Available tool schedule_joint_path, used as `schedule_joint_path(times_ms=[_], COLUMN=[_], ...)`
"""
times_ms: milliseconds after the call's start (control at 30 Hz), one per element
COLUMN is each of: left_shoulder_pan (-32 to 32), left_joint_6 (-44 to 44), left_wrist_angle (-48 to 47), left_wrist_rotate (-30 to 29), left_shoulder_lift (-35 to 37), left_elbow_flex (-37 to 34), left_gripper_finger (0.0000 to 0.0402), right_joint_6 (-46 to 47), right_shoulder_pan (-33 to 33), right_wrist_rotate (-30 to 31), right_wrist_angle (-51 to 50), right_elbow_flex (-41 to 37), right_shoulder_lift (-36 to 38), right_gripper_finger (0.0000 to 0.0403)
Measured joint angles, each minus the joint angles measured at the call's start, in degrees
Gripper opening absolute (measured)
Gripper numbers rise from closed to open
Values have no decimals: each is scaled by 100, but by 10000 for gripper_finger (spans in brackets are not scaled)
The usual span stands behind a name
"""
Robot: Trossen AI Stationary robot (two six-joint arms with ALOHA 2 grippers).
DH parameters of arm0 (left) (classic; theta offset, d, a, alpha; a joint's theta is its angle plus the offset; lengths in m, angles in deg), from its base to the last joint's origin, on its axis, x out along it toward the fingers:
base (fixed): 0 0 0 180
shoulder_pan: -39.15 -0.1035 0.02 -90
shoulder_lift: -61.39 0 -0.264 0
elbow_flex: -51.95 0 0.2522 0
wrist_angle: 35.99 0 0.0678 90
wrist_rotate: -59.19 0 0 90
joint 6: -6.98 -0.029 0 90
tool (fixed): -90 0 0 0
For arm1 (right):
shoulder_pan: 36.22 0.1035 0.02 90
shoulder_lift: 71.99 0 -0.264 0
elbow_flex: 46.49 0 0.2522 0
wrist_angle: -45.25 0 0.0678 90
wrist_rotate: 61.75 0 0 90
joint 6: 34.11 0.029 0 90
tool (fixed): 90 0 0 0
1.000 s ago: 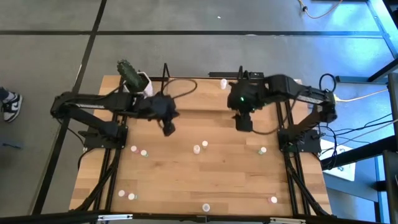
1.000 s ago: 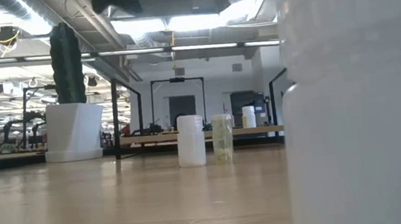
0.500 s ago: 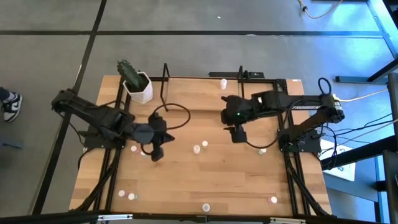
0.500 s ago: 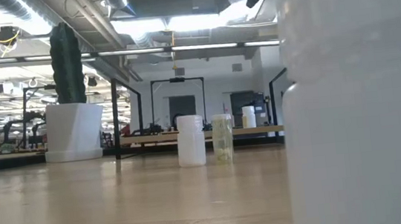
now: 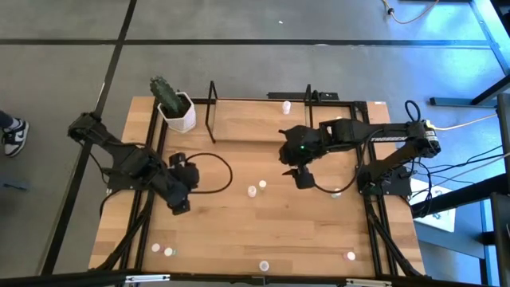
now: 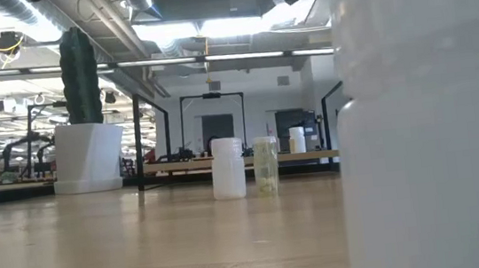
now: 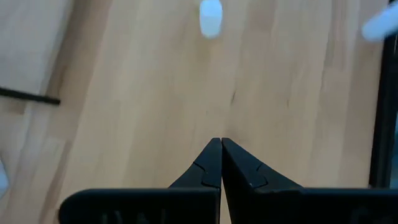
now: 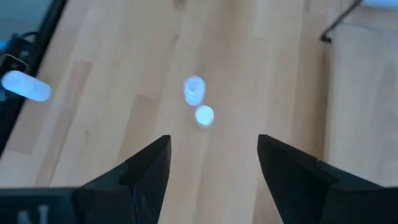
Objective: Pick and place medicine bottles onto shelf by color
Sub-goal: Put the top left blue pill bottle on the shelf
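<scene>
Small whitish medicine bottles stand scattered on the wooden table. Two of them (image 5: 252, 191) (image 5: 262, 184) stand at the middle; in the right wrist view they (image 8: 194, 89) (image 8: 204, 116) lie just ahead of my right gripper (image 8: 213, 143), which hangs open above the table (image 5: 303, 180). My left gripper (image 7: 221, 142) is shut and empty over the table's left part (image 5: 180, 207), with a bottle (image 7: 210, 15) ahead of it. The wire shelf (image 5: 239, 119) stands at the far edge, with one bottle (image 5: 286, 105) on its wooden floor.
A cactus in a white pot (image 5: 177, 112) stands at the far left corner. More bottles stand near the front edge (image 5: 156, 248) (image 5: 264, 265) (image 5: 350, 256) and at the right (image 5: 337, 192). One bottle (image 6: 434, 113) stands right in front of the low camera.
My left gripper has swung from beside the shelf toward the table's left and near edges, staying shut. My right gripper has come down and toward the near edge, closer to the two middle bottles, and stays open.
</scene>
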Motion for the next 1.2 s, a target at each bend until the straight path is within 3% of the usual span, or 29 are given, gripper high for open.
schedule_joint_path(times_ms=[267, 633, 1200], left_shoulder_pan=[514, 955, 1041], left_joint_6=[4, 295, 503], left_wrist_angle=[-266, -259, -256], left_wrist_rotate=[117, 38, 19], left_shoulder_lift=[0, 0, 0], left_elbow_flex=[0, 0, 0], left_gripper_finger=[0, 0, 0], right_joint_6=[-168, -152, -148], right_shoulder_pan=[0, 0, 0], right_wrist_rotate=[-712, -711, -711], right_wrist_angle=[391, 644, 677], right_elbow_flex=[4, 4, 7], right_shoulder_lift=[-282, -797, -1007], right_gripper_finger=[241, 241, 241])
